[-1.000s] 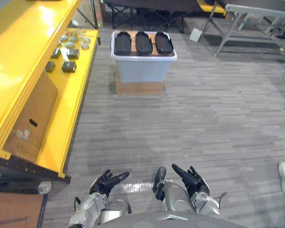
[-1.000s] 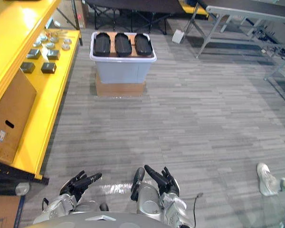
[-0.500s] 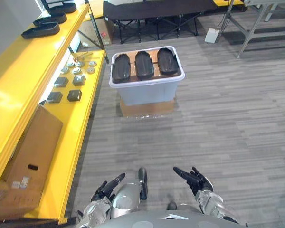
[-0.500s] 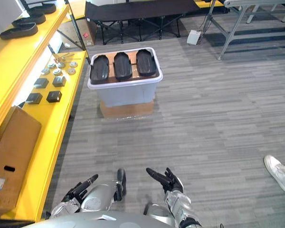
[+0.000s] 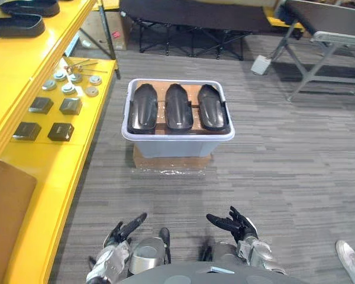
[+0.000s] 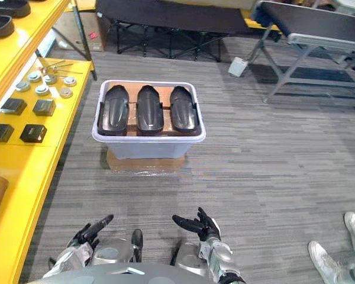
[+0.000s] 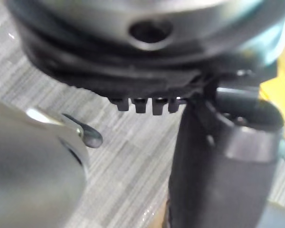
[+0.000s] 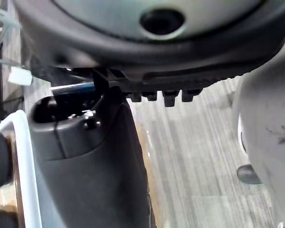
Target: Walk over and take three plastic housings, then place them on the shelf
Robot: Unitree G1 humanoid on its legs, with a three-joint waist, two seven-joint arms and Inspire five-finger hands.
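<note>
Your three black housings (image 5: 178, 106) lie side by side in the grey bin (image 5: 177, 144) at twelve o'clock, well apart from you. The yellow shelf (image 5: 47, 160) runs along nine o'clock. Your left hand (image 5: 122, 230) and right hand (image 5: 239, 225) hang low, fingers loosely spread, empty. You're on the approach, I'd judge; walk up to the bin before reaching.

No text, label, number or sign can be read: not on the 3 plastic housings (image 5: 178, 106), not on the white tub (image 5: 177, 145) holding them, well ahead of the left hand (image 5: 121, 232) and right hand (image 5: 235, 224), nor on the yellow shelf (image 5: 47, 168) out beyond the left hand.
</note>
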